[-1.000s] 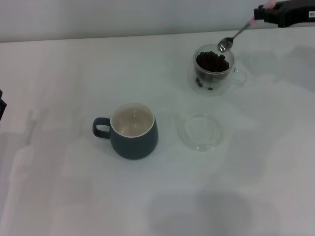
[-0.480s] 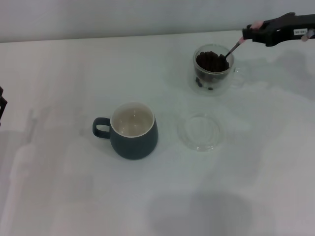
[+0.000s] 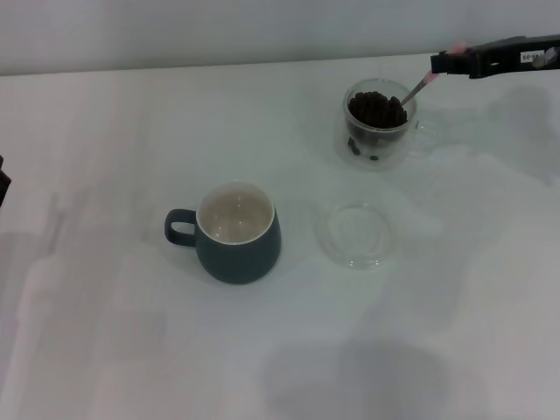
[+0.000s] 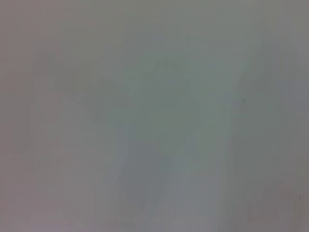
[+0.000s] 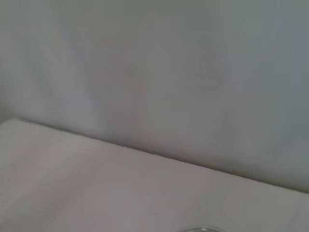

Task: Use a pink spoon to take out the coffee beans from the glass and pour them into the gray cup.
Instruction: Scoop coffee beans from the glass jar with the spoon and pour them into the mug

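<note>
Coffee beans point(image 3: 377, 108) fill glass point(image 3: 378, 124).

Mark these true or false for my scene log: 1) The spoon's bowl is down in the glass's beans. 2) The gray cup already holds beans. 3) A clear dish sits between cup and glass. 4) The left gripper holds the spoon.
1) True: the pink spoon dips into the coffee beans in the glass.
2) False: the gray cup shows only its cream inside.
3) False: the clear dish lies right of the cup, nearer than the glass.
4) False: the right gripper holds it.
</note>
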You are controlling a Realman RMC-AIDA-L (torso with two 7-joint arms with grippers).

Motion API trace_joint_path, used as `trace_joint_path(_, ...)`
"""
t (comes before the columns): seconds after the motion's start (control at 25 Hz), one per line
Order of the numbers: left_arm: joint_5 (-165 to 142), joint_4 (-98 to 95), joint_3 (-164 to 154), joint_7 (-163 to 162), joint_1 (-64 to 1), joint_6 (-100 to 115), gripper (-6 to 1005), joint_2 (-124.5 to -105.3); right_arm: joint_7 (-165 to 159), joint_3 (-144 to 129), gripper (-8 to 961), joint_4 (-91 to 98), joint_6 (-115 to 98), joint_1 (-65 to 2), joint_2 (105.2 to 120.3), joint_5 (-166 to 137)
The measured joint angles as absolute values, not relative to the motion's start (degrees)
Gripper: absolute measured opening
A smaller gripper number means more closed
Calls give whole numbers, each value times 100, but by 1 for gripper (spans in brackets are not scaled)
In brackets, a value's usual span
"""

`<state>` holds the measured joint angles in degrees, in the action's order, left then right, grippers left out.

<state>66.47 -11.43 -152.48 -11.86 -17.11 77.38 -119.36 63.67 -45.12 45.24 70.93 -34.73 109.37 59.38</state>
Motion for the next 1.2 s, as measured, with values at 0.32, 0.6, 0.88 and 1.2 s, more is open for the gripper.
trace_joint_path(0.32, 6656, -1121, -15249, -1187, -1730, 7746, 773, -11927, 5443, -4529, 139, 4508, 6831, -3499, 10944, 5839)
trace_joint_path(0.6, 6655, -1116, -15249, -1186, -1775, 7750, 772, -11926, 4846, -4535, 139, 4464, 6795, -3510, 10939, 5720)
trace_joint_path(0.88, 6653, -1102, -15249, -1185, -1809, 7753, 773, -11918, 4213, -4498, 139, 4448, 6910, -3540, 10916, 5712)
trace_joint_path(1.2, 6653, -1082, -15249, -1143, -1869, 7753, 772, -11907, 3483, -4448, 139, 4359, 6730, -3512, 10941, 5760)
